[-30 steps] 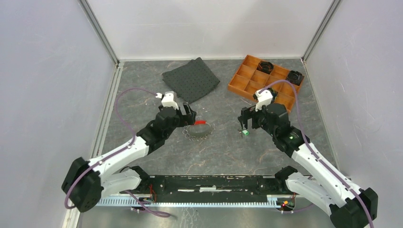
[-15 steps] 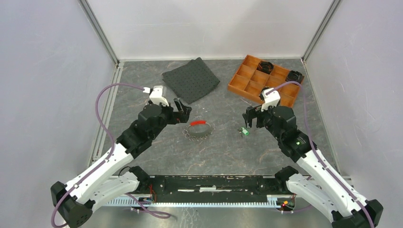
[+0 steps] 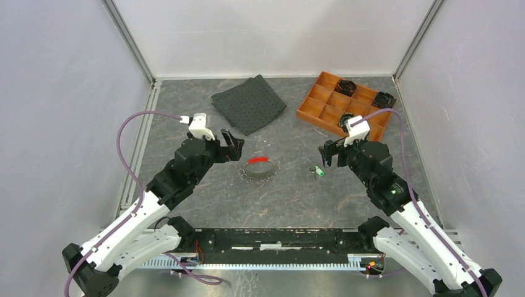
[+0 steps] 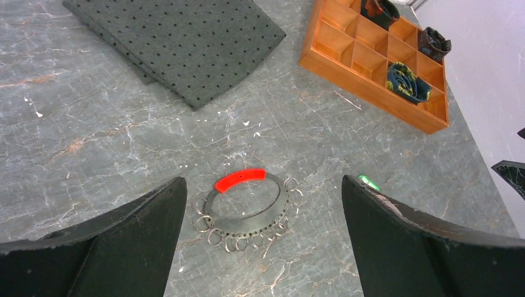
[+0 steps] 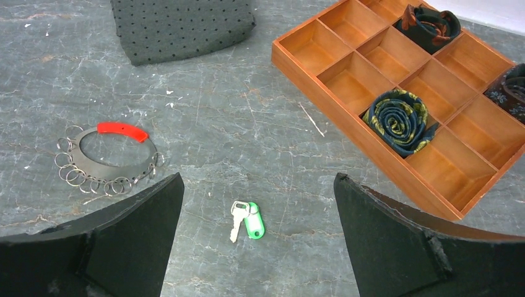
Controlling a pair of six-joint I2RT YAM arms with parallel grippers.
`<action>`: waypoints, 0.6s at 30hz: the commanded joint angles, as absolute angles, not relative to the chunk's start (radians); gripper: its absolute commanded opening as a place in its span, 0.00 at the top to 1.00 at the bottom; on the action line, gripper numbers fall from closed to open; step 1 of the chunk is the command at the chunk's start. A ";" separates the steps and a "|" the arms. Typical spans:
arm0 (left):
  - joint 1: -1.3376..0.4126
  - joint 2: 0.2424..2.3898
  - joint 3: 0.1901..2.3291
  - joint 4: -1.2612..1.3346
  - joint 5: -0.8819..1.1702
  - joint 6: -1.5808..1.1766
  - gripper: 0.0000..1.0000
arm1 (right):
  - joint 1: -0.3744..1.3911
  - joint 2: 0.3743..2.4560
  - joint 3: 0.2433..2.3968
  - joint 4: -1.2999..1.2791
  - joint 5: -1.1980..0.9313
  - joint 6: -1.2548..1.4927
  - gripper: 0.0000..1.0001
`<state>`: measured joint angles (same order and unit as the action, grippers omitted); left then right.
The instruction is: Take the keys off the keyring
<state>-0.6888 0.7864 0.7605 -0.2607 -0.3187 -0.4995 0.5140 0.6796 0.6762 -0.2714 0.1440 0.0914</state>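
Keyring [image 4: 247,221] loops read clearly only in wrist views.

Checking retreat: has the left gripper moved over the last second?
Yes. The left gripper has drawn back leftward, away from the keyring, which has not shifted.

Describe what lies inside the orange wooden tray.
In the tray, three cloth rolls sit in separate compartments: a blue-and-yellow roll, a black-and-orange roll and a dark roll cut by the frame edge. The other compartments look bare. Anything beneath the rolls is covered.
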 commanded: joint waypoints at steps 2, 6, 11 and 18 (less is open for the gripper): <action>-0.685 0.775 0.772 -0.267 -0.381 -0.478 0.00 | 0.510 0.687 0.699 -0.228 0.145 0.075 0.02; -0.685 0.787 0.775 -0.274 -0.397 -0.480 0.00 | 0.511 0.697 0.699 -0.225 0.134 0.078 0.02; -0.686 0.779 0.771 -0.274 -0.410 -0.474 0.00 | 0.509 0.703 0.698 -0.226 0.127 0.080 0.02; -0.686 0.775 0.763 -0.275 -0.414 -0.468 0.00 | 0.510 0.705 0.698 -0.224 0.118 0.082 0.02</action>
<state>-0.6888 0.7849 0.7601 -0.2829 -0.3908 -0.4995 0.5140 0.7063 0.6762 -0.2707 0.1314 0.0845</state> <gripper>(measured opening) 0.994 0.979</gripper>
